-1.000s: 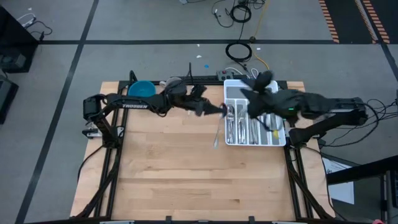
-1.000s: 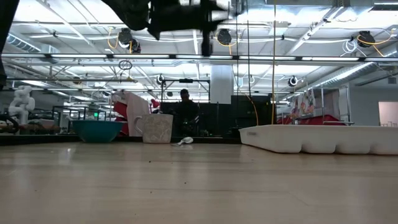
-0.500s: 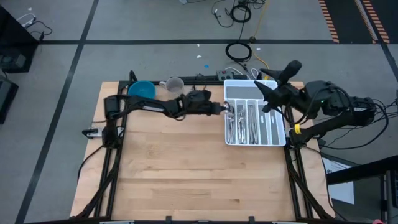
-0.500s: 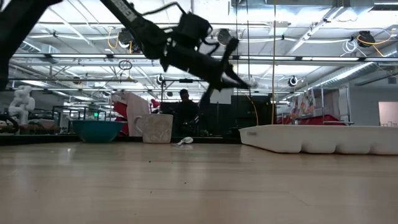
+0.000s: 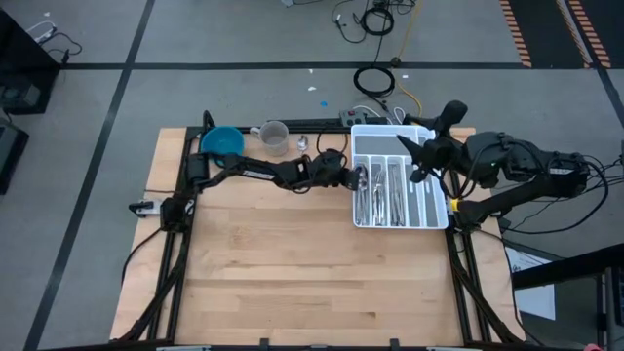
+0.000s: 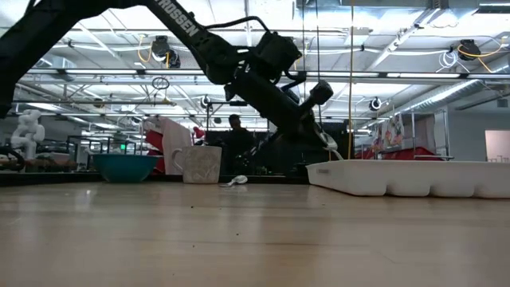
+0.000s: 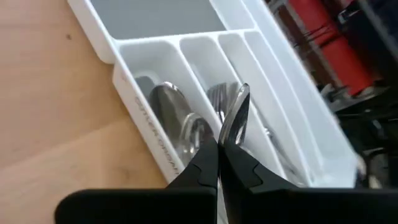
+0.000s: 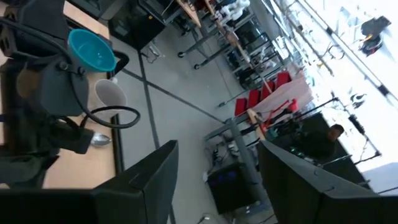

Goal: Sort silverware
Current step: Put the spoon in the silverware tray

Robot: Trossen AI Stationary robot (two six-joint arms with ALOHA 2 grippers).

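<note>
Wooden table on a grey shop floor; the low view looks across it into a lit workshop with a person seated far back. White compartmented tray sits at the table's right edge, far half. Blue bowl and a pale cup stand at the far left edge.

Left gripper reaches to the tray's left rim, fingers pressed together on a spoon. In the left wrist view the spoon sticks straight out from the fingertips, bowl end forward, its long axis in line with the fingers, over the tray's long slots. Low view shows that arm slanting down, the spoon tip just above the tray wall.

Silverware already in the tray lies lengthwise in the slots, seen from above; the wrist view also shows spoon bowls in the nearest slot.

Right gripper is raised over the tray's far right corner, fingers apart, empty.
</note>
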